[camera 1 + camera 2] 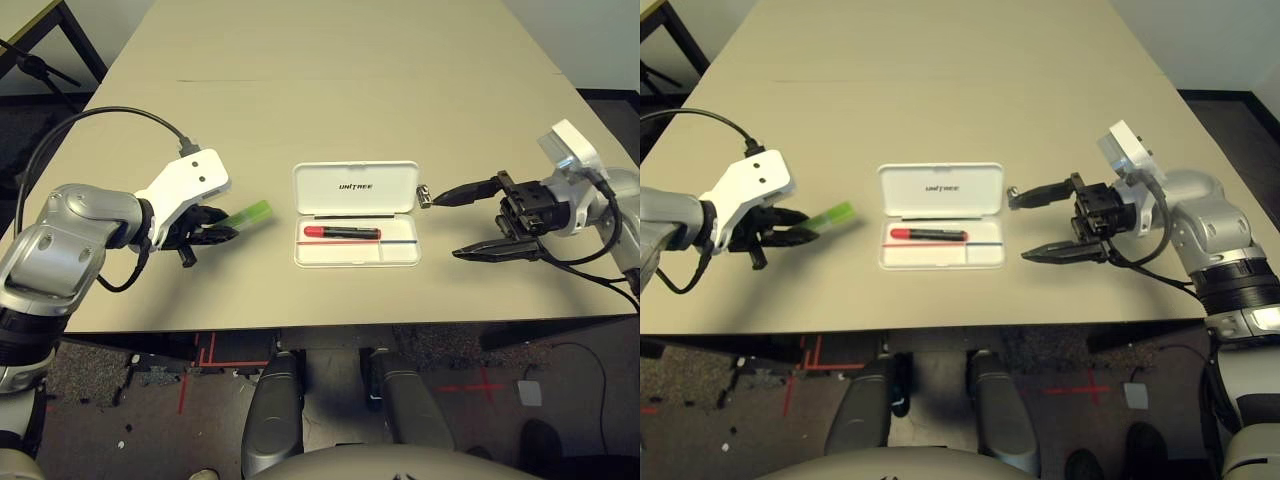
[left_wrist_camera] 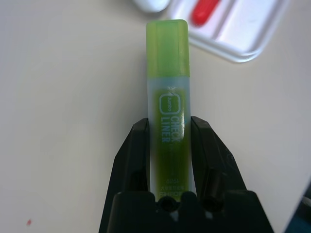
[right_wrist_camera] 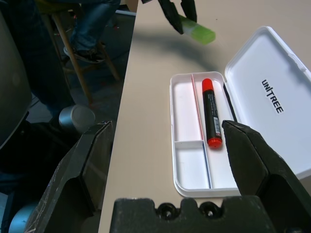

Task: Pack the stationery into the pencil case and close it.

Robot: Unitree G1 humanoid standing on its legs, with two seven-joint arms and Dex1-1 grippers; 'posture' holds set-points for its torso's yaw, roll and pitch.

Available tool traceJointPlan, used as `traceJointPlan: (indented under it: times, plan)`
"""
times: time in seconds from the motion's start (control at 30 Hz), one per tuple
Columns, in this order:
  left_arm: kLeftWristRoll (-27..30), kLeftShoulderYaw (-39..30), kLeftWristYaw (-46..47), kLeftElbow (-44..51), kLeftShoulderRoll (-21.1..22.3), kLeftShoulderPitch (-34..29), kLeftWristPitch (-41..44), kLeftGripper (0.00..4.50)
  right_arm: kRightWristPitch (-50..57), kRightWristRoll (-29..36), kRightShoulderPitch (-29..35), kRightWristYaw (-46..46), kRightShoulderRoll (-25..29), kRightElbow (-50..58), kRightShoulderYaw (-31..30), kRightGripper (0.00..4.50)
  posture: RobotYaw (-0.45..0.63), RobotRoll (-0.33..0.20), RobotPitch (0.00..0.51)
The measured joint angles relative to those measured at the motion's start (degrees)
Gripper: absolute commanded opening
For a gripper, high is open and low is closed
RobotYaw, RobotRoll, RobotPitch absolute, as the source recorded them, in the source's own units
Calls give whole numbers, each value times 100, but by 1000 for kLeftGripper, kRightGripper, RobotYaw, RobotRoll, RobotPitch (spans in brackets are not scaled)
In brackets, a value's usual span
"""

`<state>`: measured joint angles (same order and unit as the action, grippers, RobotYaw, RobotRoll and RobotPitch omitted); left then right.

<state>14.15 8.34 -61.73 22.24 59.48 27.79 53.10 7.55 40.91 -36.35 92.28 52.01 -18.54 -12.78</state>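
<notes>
I find the pencil case (image 1: 356,214) lying open near the middle of the bench (image 1: 330,80), lid folded back away from me, tray facing up. The red marker (image 1: 341,232) already lies lengthwise in the long compartment of the tray, with a thin red-and-blue pencil (image 1: 380,241) alongside it. That part of the packing I judge done.

My left pincer (image 1: 210,228) is closed on the light-green bar (image 2: 168,116); the wrist view shows both black fingers (image 2: 137,155) pressed against its sides, the capped end projecting forward toward the case. The bar sits well to the left of the case, held above the bench. It is not yet in the tray.

My right pincer (image 1: 465,222) stands wide open just right of the case, holding nothing. The small silver-grey metal piece (image 1: 424,196) is at the tip of its upper finger, beside the lid's right edge; whether finger and piece touch, I cannot tell. It is outside the case.

Assessment: one of three items packed. Remaining: carry the green bar into the tray, place the metal piece, then fold the lid down and close it.
</notes>
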Motion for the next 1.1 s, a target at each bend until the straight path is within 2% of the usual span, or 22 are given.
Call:
traceJointPlan:
  times: [0.23,0.43,0.83,1.1]
  plan:
    - [156,548,-123,222,-282,156,-90,1081,-19,45,307,0,140,70,222,4500,-14,0,172]
    - [137,912,-296,130,-551,564,-445,1081,-5,35,459,0,214,155,521,4500,-56,0,171]
    - [-279,1964,-469,-613,-1470,1424,-817,1081,145,-165,610,-1,243,306,920,4500,-98,0,173]
    - [-633,2229,-587,-1258,-1885,1636,-1275,1081,335,-297,758,-1,182,525,1176,4500,-124,0,178]
